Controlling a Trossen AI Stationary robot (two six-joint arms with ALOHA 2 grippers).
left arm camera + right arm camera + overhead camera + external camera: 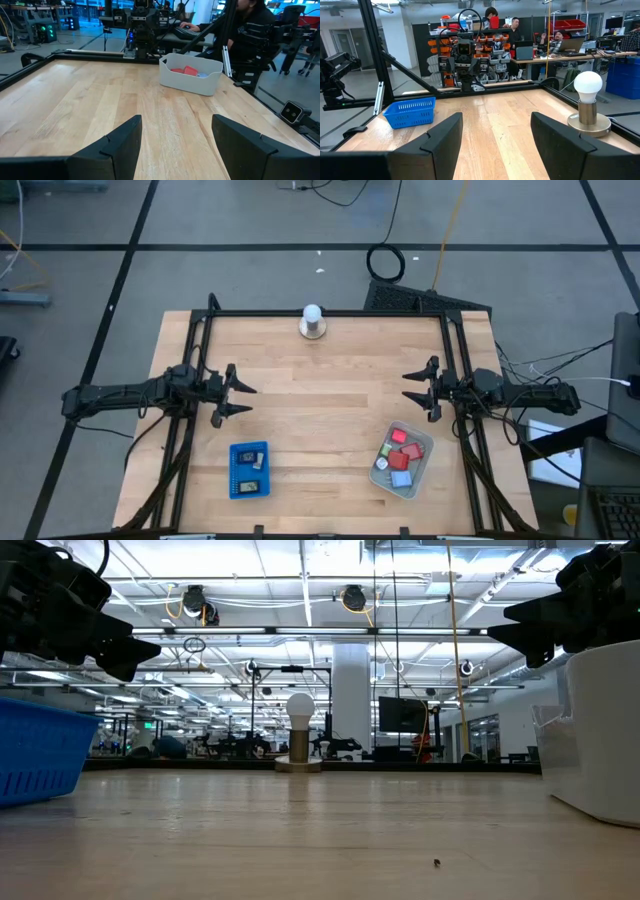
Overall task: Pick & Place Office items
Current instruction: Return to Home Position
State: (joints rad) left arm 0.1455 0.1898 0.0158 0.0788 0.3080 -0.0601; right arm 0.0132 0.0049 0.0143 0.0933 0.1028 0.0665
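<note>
Several office items, red, pink and light-blue blocks (403, 450), lie in the opaque grey bin (423, 473) at the near right; the bin also shows in the left wrist view (191, 80). Two black rectangles with pale labels (248, 458) lie in the deep blue basket (235, 476) at the near left, which also shows in the right wrist view (411, 112). My left gripper (238, 394) is open and empty above the table's left side. My right gripper (418, 389) is open and empty above the right side.
A white light bulb on a round metal base (312, 321) stands at the middle of the far edge. Bare wood lies between the two grippers. Black frame rails (330, 313) run along the table's edges. People sit at desks beyond the table.
</note>
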